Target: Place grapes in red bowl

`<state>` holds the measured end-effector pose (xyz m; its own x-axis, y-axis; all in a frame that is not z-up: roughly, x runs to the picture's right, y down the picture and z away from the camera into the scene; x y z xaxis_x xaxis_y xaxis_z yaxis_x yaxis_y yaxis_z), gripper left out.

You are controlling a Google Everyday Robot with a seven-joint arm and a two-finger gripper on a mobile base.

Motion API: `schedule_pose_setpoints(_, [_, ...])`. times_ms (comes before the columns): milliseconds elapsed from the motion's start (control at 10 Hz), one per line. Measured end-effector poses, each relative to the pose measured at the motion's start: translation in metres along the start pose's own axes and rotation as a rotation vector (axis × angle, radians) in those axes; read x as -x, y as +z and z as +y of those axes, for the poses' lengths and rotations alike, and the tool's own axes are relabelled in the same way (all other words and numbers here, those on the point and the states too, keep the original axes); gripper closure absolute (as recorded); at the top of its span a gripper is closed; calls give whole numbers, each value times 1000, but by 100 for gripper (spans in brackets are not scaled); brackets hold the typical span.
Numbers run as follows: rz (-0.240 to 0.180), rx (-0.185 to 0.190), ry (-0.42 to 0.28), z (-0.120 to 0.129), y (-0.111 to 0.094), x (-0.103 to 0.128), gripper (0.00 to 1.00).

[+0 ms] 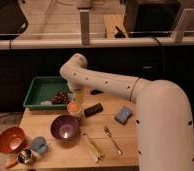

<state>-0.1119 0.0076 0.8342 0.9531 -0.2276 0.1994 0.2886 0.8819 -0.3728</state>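
- Dark purple grapes point(61, 97) lie in the green tray point(39, 89), at its right front corner (not in any bowl).
- The white arm point(107, 84) bends down at the tray's right edge. The hand point(77, 96) hangs just right of the grapes, above the orange cup point(73, 107). Whether it is spread or pressed together cannot be told.
- The red bowl point(10, 139) sits at the table's point(65, 156) front left, well apart from the grapes.
- The purple bowl point(65, 127) stands between them.
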Motion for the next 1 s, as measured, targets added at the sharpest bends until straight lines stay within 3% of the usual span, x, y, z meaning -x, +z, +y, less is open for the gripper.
schedule_pose_setpoints(400, [-13, -104, -120, -45, -17, 17, 20])
schedule_pose_setpoints(800, [-121, -207, -300, -67, -8, 55, 20])
schedule_pose_setpoints(1000, [-150, -238, -404, -74, 5, 84, 20])
